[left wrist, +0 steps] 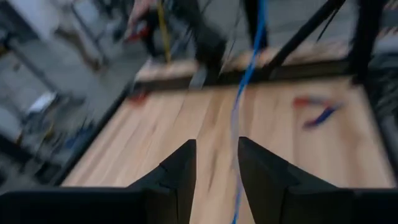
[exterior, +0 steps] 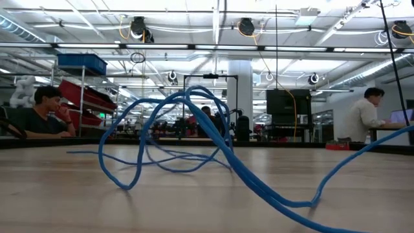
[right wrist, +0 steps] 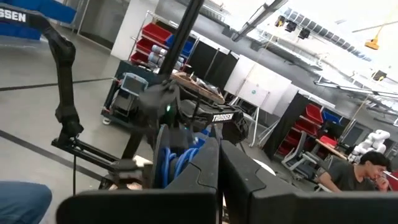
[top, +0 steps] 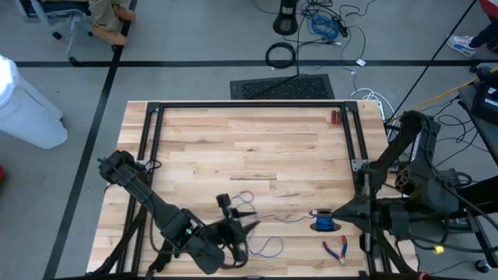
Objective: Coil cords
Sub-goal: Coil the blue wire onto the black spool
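Locate the thin blue cord [top: 261,222]: it lies in loose loops on the pale wooden worktop [top: 249,140] near its front edge. The left gripper [top: 250,225] hovers over the loops with jaws part open; the cord passes between them, ungripped. The right gripper [top: 336,213] rests at the cord's coiled blue end [top: 324,224], jaws fully closed. Red-handled pliers [top: 337,250] lie near.

Robotics lab: parts-bin racks [exterior: 81,90], monitors [exterior: 283,107]

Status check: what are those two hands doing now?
Left hand open around thin blue cord. Right hand shut at coil. Red-handled pliers nearby.
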